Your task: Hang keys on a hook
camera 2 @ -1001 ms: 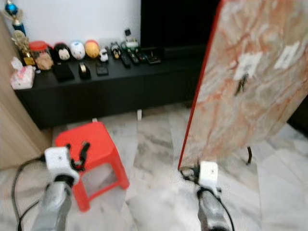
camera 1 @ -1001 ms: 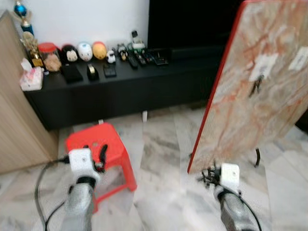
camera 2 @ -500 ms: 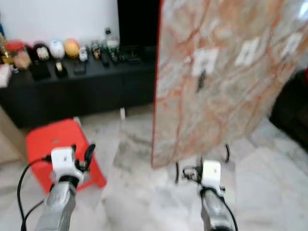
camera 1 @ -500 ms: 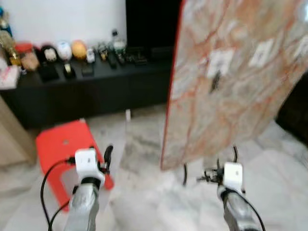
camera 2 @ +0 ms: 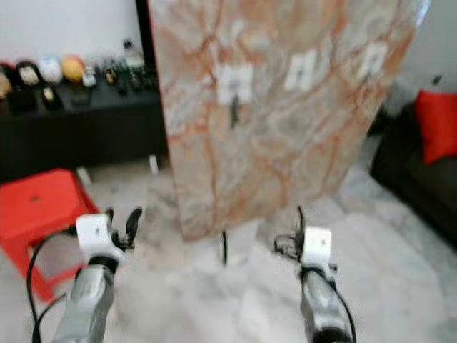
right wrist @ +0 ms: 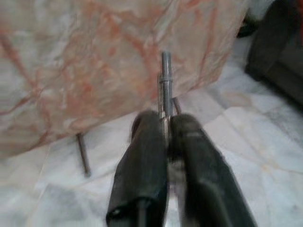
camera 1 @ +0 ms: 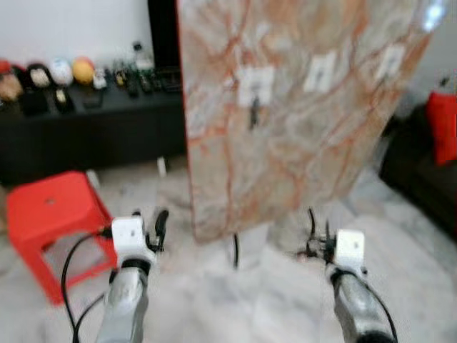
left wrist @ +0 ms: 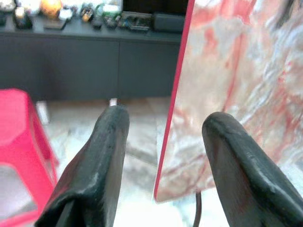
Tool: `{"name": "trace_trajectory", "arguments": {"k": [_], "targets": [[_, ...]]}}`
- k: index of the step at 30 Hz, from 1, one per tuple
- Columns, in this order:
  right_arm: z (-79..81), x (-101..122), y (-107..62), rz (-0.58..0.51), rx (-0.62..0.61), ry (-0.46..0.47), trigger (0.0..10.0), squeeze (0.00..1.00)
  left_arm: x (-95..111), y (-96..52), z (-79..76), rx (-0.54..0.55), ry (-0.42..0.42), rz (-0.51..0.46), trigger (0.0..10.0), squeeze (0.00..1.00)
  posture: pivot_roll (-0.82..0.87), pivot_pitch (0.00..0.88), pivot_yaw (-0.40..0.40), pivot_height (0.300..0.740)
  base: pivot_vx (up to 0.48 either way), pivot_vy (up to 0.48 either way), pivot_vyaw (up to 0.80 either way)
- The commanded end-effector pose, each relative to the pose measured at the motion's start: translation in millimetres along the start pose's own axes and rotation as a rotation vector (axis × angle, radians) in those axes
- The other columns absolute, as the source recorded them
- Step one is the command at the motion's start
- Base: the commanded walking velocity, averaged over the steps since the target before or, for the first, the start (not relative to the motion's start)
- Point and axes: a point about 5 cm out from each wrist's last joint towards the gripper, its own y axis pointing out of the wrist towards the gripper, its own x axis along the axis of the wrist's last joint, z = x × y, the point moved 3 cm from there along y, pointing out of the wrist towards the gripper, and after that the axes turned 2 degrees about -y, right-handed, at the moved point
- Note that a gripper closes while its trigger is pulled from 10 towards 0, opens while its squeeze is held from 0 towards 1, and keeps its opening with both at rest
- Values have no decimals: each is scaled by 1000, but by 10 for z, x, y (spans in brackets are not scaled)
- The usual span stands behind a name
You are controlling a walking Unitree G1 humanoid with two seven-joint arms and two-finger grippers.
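Marble board (camera 1: pixel 300 121) bears three hooks; right end effector (right wrist: pixel 165 137) pinches keys (right wrist: pixel 165 80), left (left wrist: pixel 161 142) gapes.

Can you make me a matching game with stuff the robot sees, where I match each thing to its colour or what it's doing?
Things:
1. stool
2. left end effector
3. right end effector
4. board

Descriptions:
A. shut on a key
B. marbled, with white hooks on it
C. red
D. open, holding nothing

Pairs: 1-C, 2-D, 3-A, 4-B
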Motion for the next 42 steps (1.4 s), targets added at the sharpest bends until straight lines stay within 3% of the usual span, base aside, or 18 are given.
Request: {"name": "trace_trajectory", "arguments": {"k": [1,9,14,16,17,19,22,23,24,25,30,42], "targets": [[-36,102,35,-33,-11,-4,10000,0,8,23,-51,-14,1,-4,10000,0,10,0,-91,740,0,0,0],[-105,143,49,-48,-34,3,10000,0,-5,24,-20,-5,-15,-1,10000,0,9,0,-91,740,0,0,0],[-137,149,53,-48,-44,3,10000,0,-205,10,65,-2,34,110,10000,0,16,0,-89,740,0,0,0],[-122,146,53,-48,-43,4,10000,0,-618,-173,334,52,124,280,10000,0,7,0,-81,740,0,0,0],[-122,146,53,-48,-43,4,10000,0,-618,-173,334,52,124,280,10000,0,7,0,-81,740,0,0,0],[-128,148,53,-49,-46,8,10000,0,-830,-354,525,110,117,376,10000,0,10,0,-79,740,0,0,0],[-130,147,53,-49,-48,10,10000,0,-1003,-518,641,143,127,464,10000,0,18,0,-80,740,0,0,0],[-132,145,53,-48,-50,10,10000,0,-1120,-641,704,165,129,527,10000,0,16,0,-81,740,0,0,0],[-132,145,53,-48,-50,10,10000,0,-1120,-641,704,165,129,527,10000,0,16,0,-81,740,0,0,0],[-140,153,55,-52,-57,8,10000,0,-1229,-765,757,186,128,585,10000,0,13,0,-83,740,0,0,0],[-223,218,69,-74,-104,5,10000,0,-1352,-915,757,193,123,634,10000,0,9,0,-82,740,194,0,0],[-410,317,70,-113,-219,-7,10000,0,-1426,-928,616,160,92,652,10000,0,2,0,-77,740,416,0,0]]}}
